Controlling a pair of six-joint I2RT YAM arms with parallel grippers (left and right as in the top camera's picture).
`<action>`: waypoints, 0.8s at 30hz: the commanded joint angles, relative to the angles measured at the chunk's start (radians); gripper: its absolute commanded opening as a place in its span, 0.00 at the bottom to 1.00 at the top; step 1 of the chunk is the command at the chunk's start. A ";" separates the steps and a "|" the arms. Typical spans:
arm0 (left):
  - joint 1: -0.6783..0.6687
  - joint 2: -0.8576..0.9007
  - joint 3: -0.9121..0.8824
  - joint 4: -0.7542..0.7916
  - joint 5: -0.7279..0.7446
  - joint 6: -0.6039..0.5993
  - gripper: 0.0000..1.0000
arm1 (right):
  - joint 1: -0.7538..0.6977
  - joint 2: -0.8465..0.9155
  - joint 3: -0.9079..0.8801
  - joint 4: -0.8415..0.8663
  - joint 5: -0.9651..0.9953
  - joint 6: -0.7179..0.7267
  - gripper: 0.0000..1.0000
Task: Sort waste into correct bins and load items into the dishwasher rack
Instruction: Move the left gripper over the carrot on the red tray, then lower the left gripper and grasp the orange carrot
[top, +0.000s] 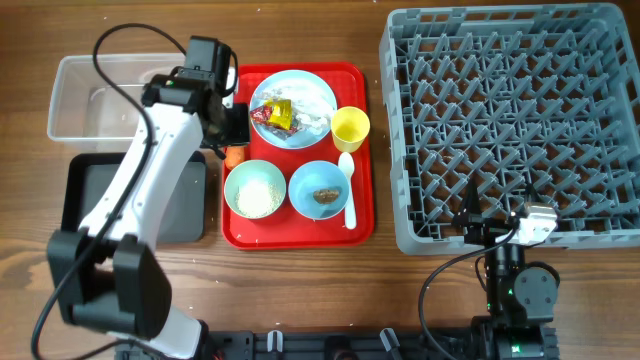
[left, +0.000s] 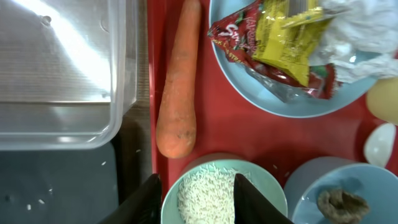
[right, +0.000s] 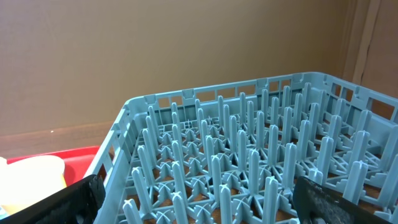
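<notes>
An orange carrot lies on the red tray's left edge; in the overhead view only its tip shows under my left gripper. That gripper is partly open, closing and empty, above the carrot's end and the blue bowl of white rice. The second bowl holds a brown lump. The blue plate carries yellow and red wrappers and white tissue. A yellow cup and a white spoon lie beside them. My right gripper is open at the grey rack's front edge.
The clear tub stands at the back left, with the black tray in front of it. Both lie just left of the flat red tray. The left arm reaches over the black tray.
</notes>
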 joint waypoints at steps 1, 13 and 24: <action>0.002 0.064 0.009 0.016 -0.017 -0.010 0.32 | -0.004 0.001 -0.001 0.004 0.010 0.008 1.00; 0.002 0.112 0.007 0.054 -0.032 -0.010 0.29 | -0.004 0.001 -0.001 0.004 0.010 0.008 1.00; 0.002 0.114 -0.100 0.176 -0.052 -0.009 0.30 | -0.004 0.001 -0.001 0.004 0.010 0.008 1.00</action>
